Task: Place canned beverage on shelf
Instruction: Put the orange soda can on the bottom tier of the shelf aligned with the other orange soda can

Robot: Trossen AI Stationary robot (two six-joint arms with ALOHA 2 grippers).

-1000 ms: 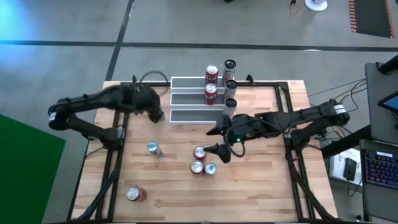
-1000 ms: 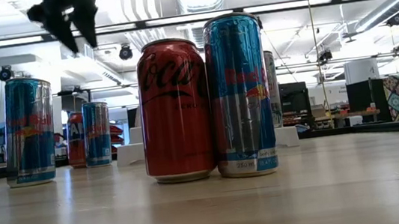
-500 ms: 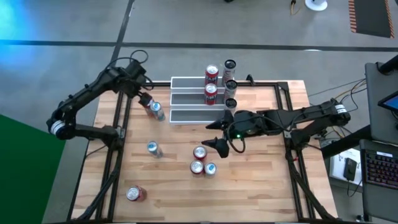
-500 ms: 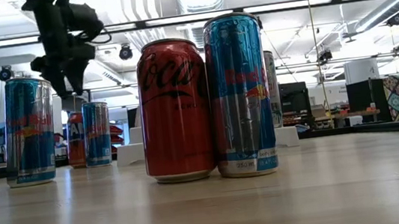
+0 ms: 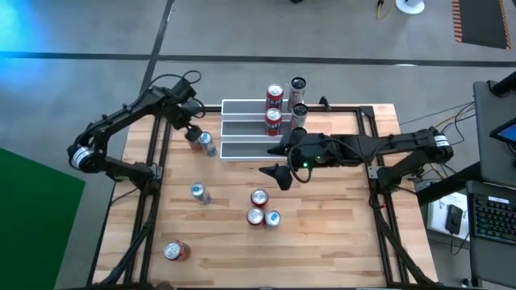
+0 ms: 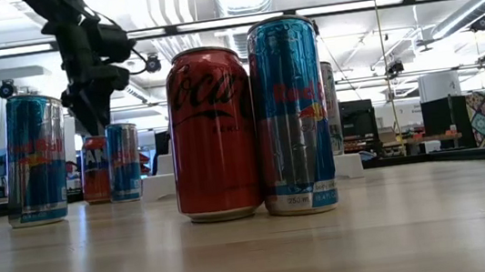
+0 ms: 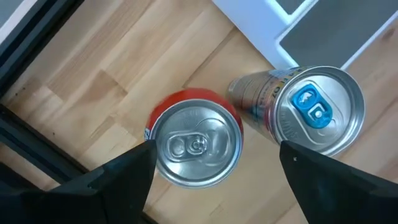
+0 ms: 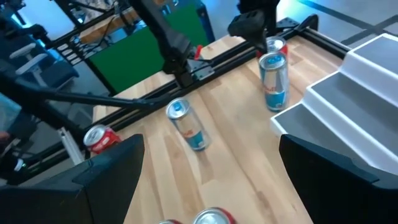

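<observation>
Cans: in the high view, a red can [image 5: 193,137] and a blue-topped can [image 5: 205,145] stand together near the table's [image 5: 339,242] far-left corner, just left of the shelf [image 5: 246,129]. The left gripper [image 5: 190,134] hangs directly above them, fingers spread, pinching nothing. The right gripper [image 5: 278,161] sits at mid-table before the shelf's front edge, fingers spread, empty. In the low view, the left gripper [image 6: 88,103] hovers over the far cans. In the left wrist view, its fingers [image 7: 118,180] straddle the red can [image 7: 194,146], with the blue-topped can [image 7: 311,112] adjoining beside the shelf [image 7: 305,25].
</observation>
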